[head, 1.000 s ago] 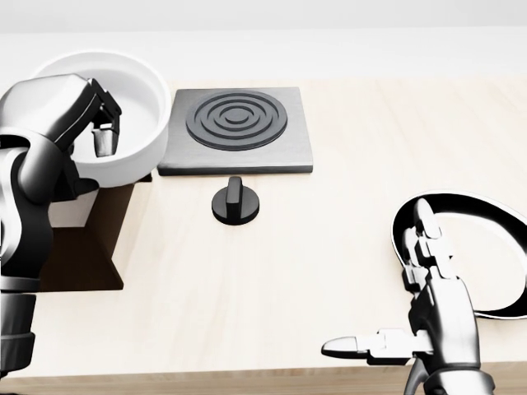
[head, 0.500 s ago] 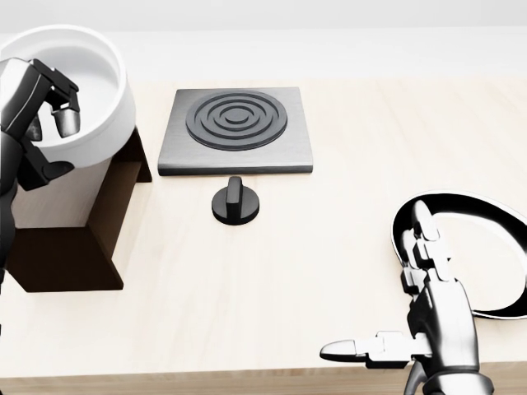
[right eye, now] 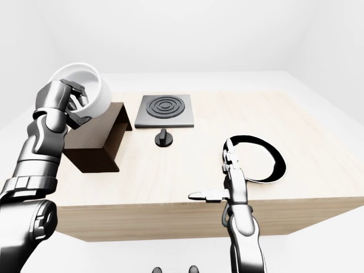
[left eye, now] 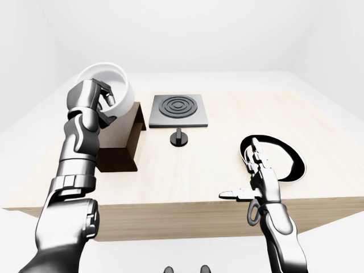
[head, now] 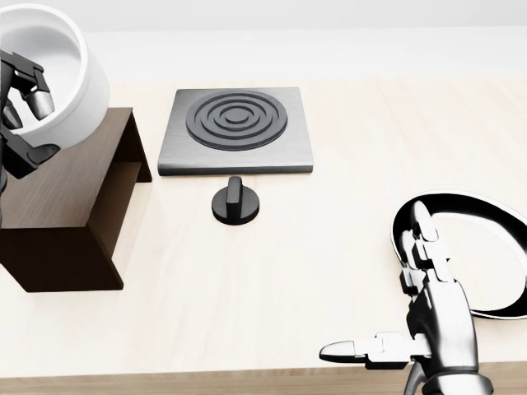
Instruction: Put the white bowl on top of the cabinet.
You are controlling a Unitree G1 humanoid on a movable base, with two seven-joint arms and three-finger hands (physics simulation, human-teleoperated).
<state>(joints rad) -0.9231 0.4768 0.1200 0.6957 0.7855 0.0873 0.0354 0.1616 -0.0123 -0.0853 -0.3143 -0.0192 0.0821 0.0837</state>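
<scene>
The white bowl (head: 58, 58) is at the top left of the head view, tilted, over the far left end of the dark brown cabinet (head: 78, 214). My left hand (head: 26, 111) is shut on the bowl's rim, with fingers inside it and the thumb outside. Whether the bowl touches the cabinet top I cannot tell. In the right-eye view the bowl (right eye: 81, 86) sits high above the cabinet (right eye: 96, 145). My right hand (head: 394, 296) is open over the table at the lower right, holding nothing.
A grey stove plate with black rings (head: 236, 127) lies on the light wooden table (head: 329, 222), with a black knob (head: 236, 202) below it. A black-rimmed white plate (head: 486, 259) lies beside my right hand. The table's near edge runs along the bottom.
My left hand has carried the bowl leftward and upward in the head view, uncovering more of the cabinet's top. The right hand has not moved.
</scene>
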